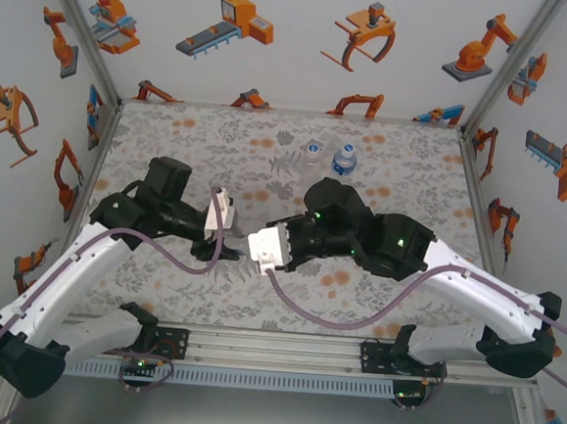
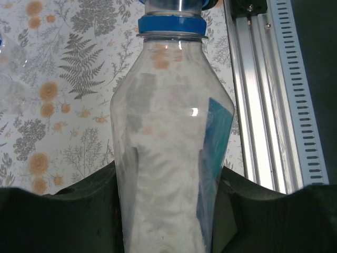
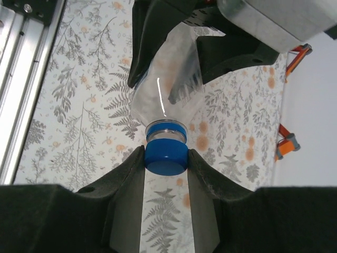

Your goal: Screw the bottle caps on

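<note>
My left gripper (image 2: 166,211) is shut on the body of a clear bottle (image 2: 168,132) with a blue label, held above the mat. The blue ring (image 2: 171,25) round its neck points away from the left wrist camera. In the right wrist view a blue cap (image 3: 166,154) sits on that bottle's neck (image 3: 166,129), and my right gripper (image 3: 166,158) is shut on the cap, one finger on each side. From above, the left gripper (image 1: 225,235) and right gripper (image 1: 255,245) meet nose to nose over the middle of the mat.
Two more bottles stand upright at the back of the mat, one with a pale top (image 1: 313,151) and one with a blue top (image 1: 345,159). The aluminium rail (image 1: 273,349) runs along the near edge. Printed walls close in the left, right and back.
</note>
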Motion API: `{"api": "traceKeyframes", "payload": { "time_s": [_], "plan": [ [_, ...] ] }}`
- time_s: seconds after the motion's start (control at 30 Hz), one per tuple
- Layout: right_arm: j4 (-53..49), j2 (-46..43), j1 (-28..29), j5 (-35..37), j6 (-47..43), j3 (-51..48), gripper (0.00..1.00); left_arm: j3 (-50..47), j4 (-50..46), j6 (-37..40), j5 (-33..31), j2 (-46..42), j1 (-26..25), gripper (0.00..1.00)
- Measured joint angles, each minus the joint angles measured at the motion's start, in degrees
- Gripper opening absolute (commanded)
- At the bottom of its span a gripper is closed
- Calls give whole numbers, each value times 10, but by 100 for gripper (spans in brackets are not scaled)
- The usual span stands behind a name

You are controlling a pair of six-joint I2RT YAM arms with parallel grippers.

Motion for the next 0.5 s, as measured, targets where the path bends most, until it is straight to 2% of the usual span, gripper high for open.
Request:
{"api": "traceKeyframes", "payload": {
  "time_s": [0.13,0.3,0.5],
  "plan": [
    [-9,3,23,37,-24,0,0,3,-17,1,6,8,0,0],
    [-17,10,29,47,-24,5,0,4,-27,2,9,12,0,0],
    [-73,58,19,38,42,64,0,4,-36,2,-2,14,0,0]
  ]
}}
